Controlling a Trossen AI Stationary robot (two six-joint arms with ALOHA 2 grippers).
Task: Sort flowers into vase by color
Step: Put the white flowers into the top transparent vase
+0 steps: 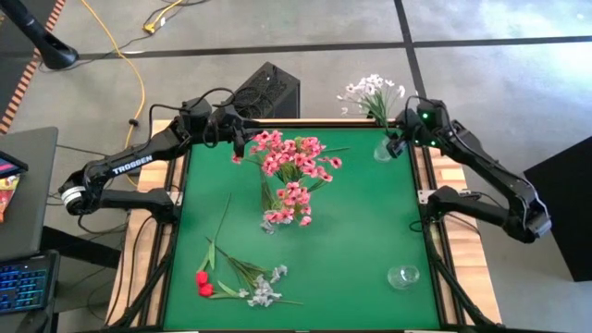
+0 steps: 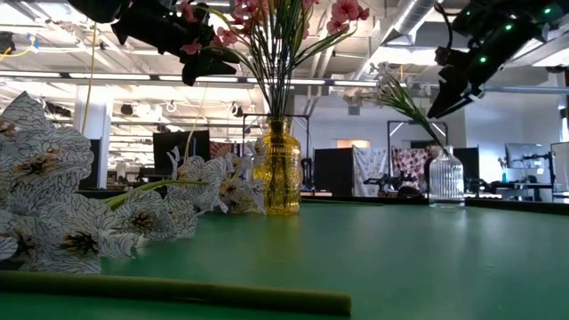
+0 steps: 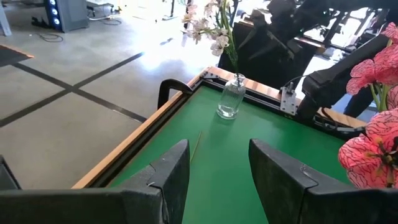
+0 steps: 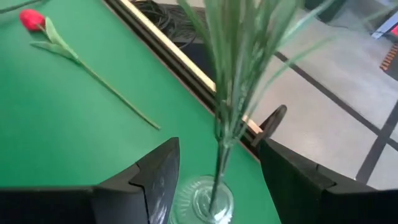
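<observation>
At seven to eight o'clock on my counter (image 1: 370, 222) lie the loose flowers: white spray (image 1: 264, 291), red buds (image 1: 203, 283), stems running toward twelve. An empty vase (image 1: 403, 276) sits at five. At centre, pink flowers (image 1: 291, 171) fill their vase. My left claw (image 1: 239, 139) hangs just beyond at eleven, open and empty; that arm is nearer the loose stems. At one o'clock my right claw (image 1: 398, 141) gapes around the vased white flowers (image 1: 373, 92), gripping nothing.

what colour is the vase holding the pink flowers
Yellow glass vase; the low view shows it best.
</observation>
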